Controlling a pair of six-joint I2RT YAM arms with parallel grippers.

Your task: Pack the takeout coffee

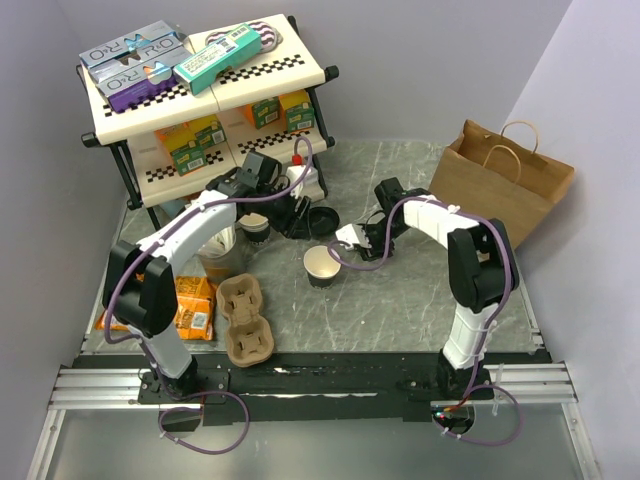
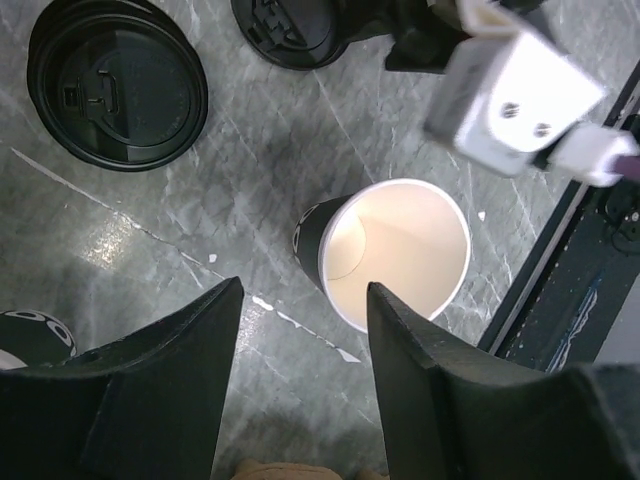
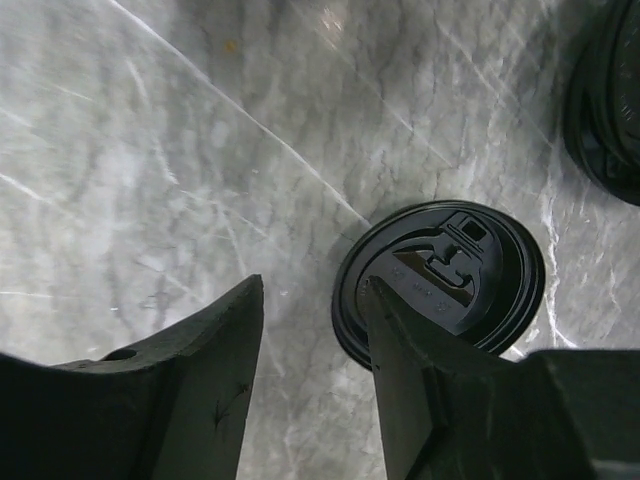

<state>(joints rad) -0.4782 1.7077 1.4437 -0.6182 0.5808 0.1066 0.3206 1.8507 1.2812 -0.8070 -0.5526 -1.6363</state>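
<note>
Our right gripper (image 3: 312, 300), spread, hovers over the black lid (image 3: 450, 285), our left gripper (image 2: 305, 300) spread beside the open paper cup (image 2: 395, 250); next, we judge, comes pinching that lid.

Left arm (image 1: 185, 235): extends forward and inward from its base, wrist bent down. Left claw (image 2: 300, 290): points downward, jaws apart, nothing between them. Right arm (image 1: 478, 255): folded at the elbow, forearm reaching inward. Right claw (image 3: 310, 285): points downward, jaws apart, nothing gripped. Claws near each other, not touching.
</note>
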